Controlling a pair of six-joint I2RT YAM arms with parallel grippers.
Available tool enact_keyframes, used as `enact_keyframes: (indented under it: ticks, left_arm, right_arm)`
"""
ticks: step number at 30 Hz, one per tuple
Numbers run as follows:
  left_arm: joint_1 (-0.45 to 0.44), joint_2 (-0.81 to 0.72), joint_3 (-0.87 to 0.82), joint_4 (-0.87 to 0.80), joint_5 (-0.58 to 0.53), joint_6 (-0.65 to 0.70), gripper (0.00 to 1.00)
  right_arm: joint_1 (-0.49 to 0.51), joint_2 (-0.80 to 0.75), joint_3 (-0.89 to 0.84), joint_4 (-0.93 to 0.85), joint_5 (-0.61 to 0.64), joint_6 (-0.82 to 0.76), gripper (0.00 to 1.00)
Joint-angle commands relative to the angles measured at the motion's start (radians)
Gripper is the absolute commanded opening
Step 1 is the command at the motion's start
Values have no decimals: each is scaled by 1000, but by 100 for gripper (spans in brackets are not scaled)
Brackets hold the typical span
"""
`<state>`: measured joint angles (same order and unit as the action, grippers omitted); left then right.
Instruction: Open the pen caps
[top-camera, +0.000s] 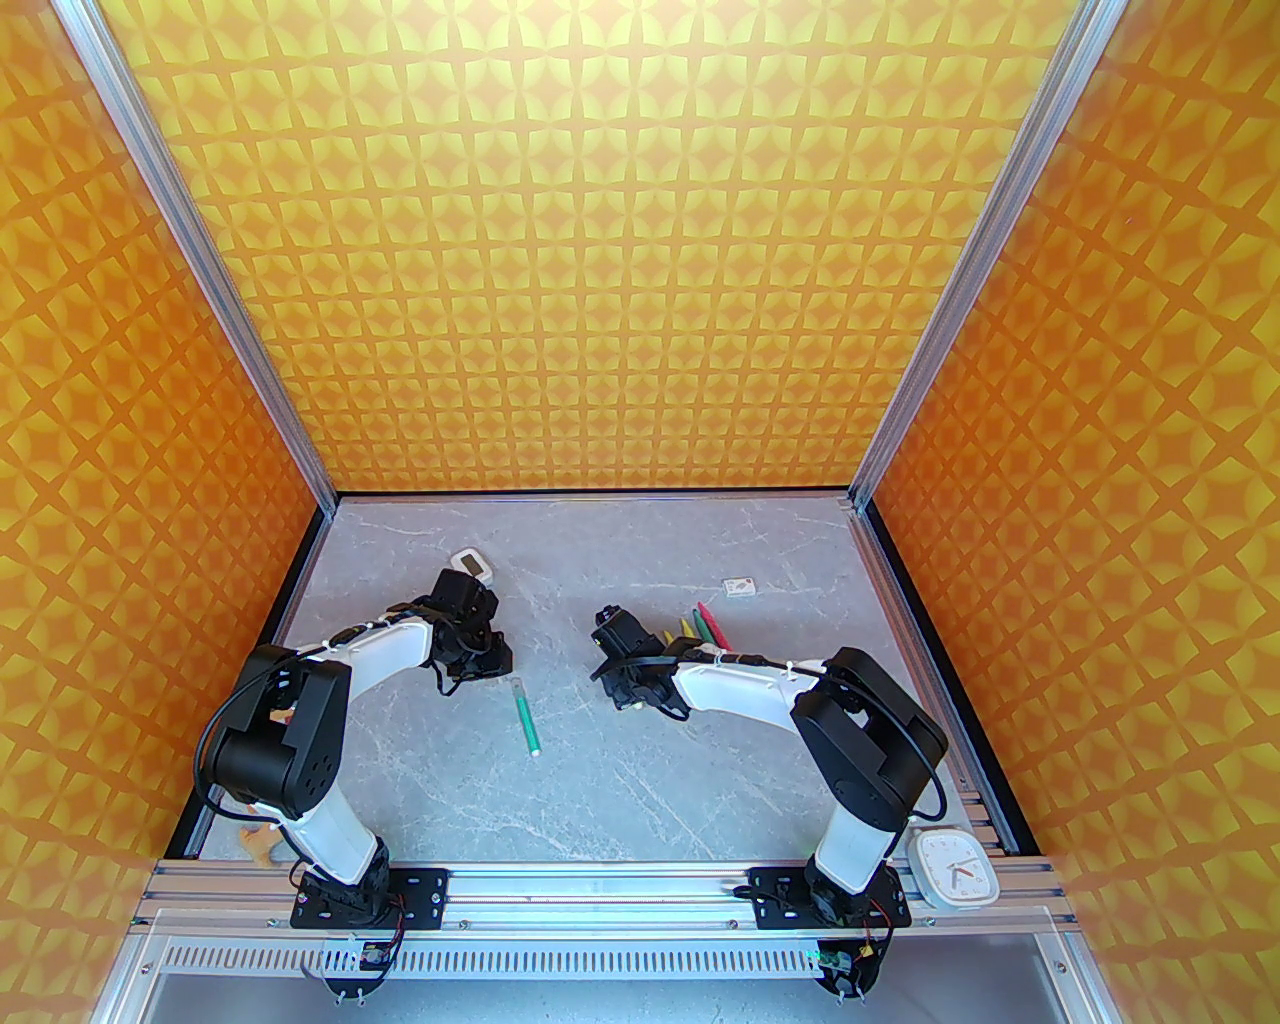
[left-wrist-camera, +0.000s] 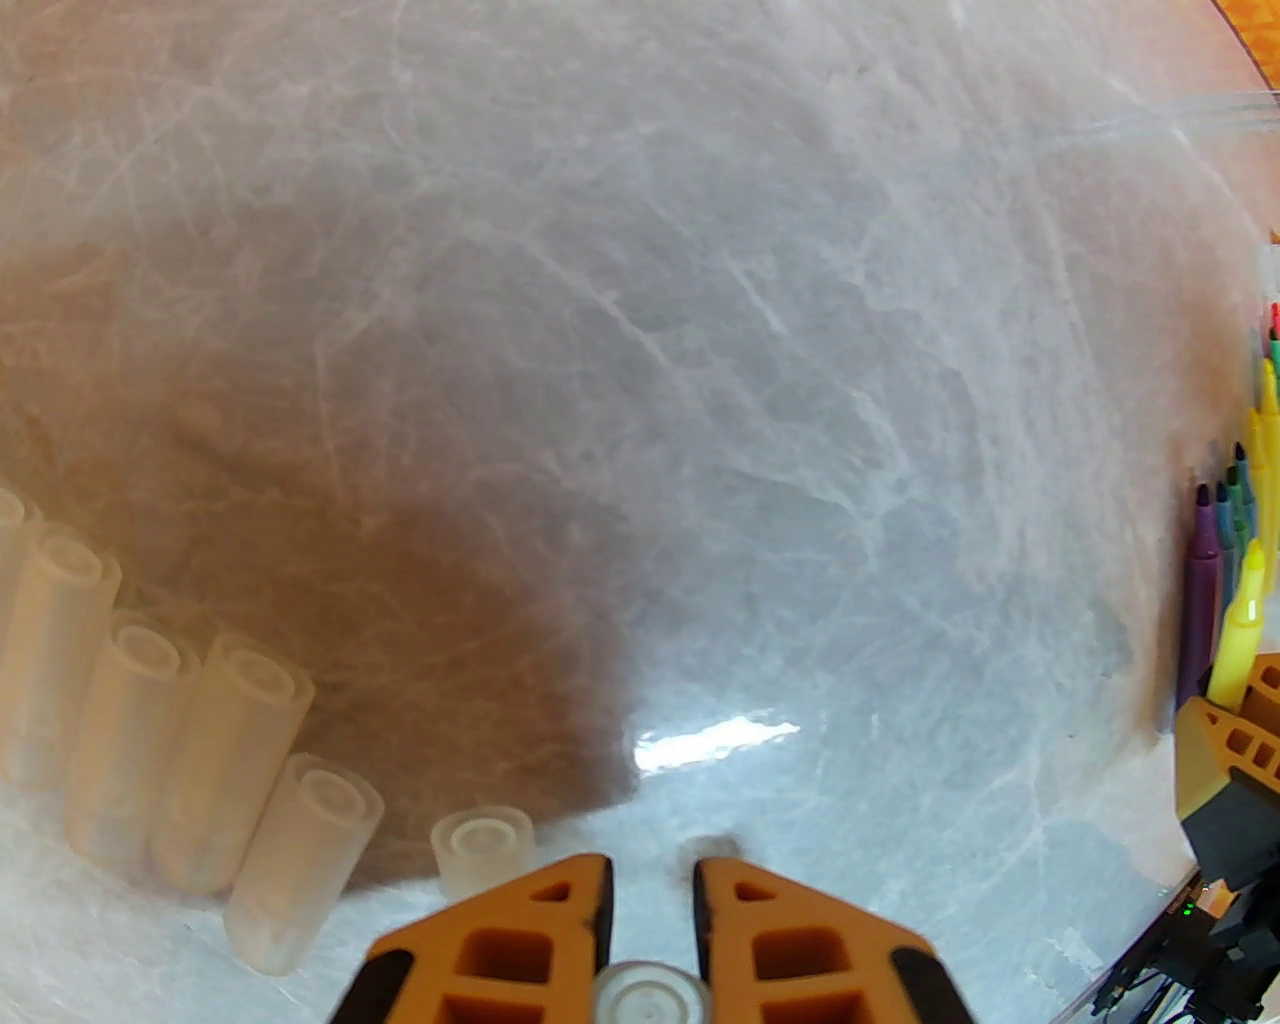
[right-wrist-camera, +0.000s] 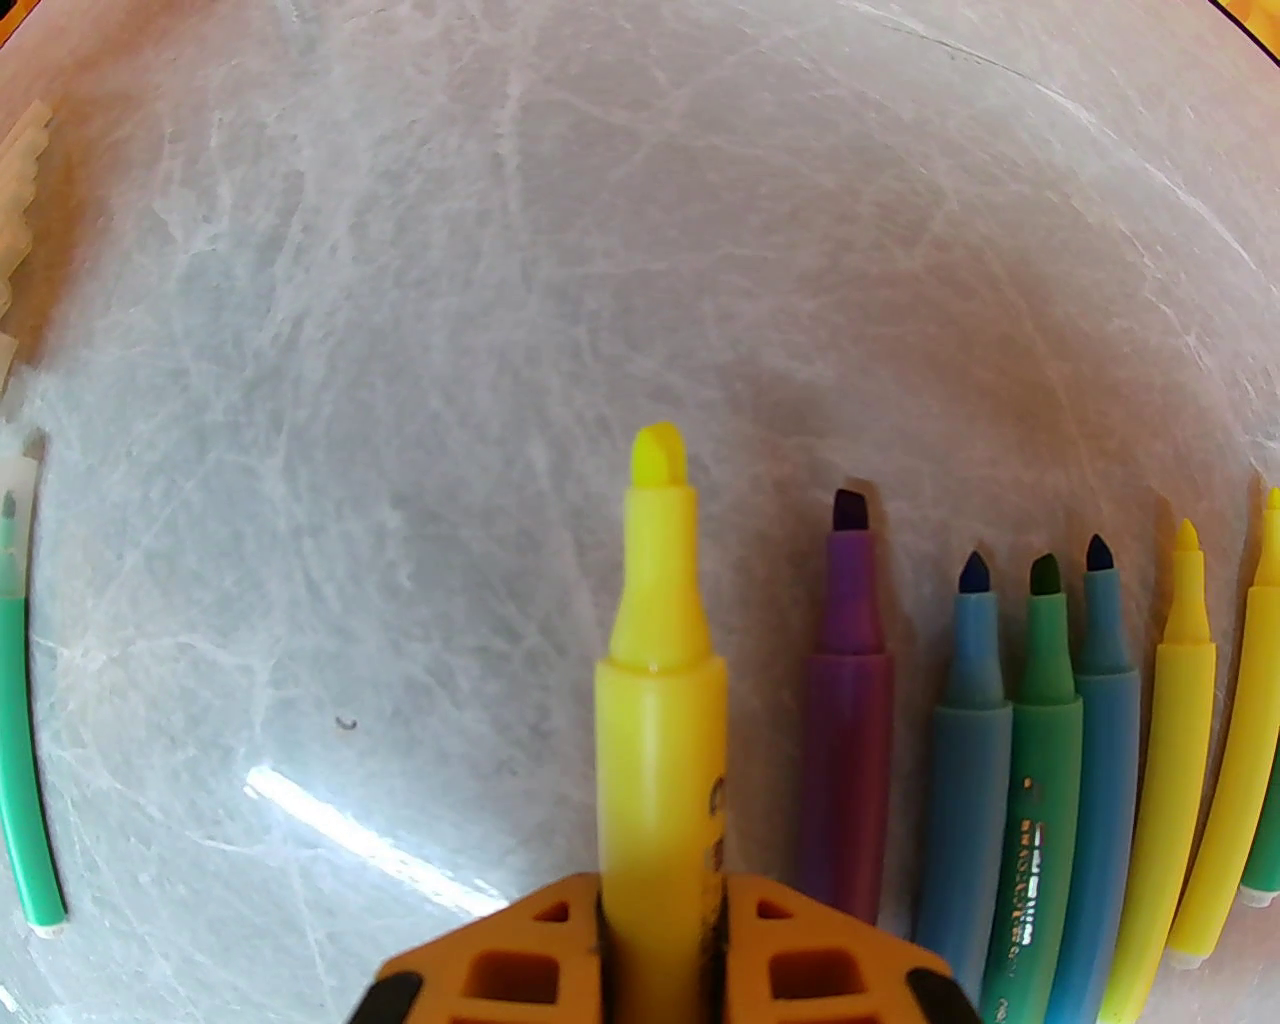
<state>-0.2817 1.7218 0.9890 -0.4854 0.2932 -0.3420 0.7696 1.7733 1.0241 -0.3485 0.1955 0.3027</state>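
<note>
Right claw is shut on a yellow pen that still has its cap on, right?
Not quite. The yellow pen in the right claw has no cap: its tip is bare in the right wrist view. The claw is shut on it, as you said.

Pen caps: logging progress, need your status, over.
Left gripper shut on a pen cap. Right gripper shut on yellow pen, tip bare. Green pen lies capped between the arms.

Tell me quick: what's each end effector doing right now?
Left end effector: closed on a pen cap.
Right end effector: closed on a yellow pen.
</note>
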Motion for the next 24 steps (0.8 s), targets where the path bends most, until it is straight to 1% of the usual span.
enact_keyframes:
  ticks: [1,12,20,24]
  left_arm:
    - [-13,15,31,-50,-50,25,1]
    - [-24,39,66,-116,-129,34,4]
    - [-31,47,78,-138,-151,41,8]
    - [-35,46,82,-152,-161,46,11]
  right_arm:
    - [-9,26,31,-14,32,4,1]
    - [-24,52,50,-28,44,-8,5]
    - [-29,63,59,-37,45,-14,8]
    - [-29,66,63,-42,47,-17,11]
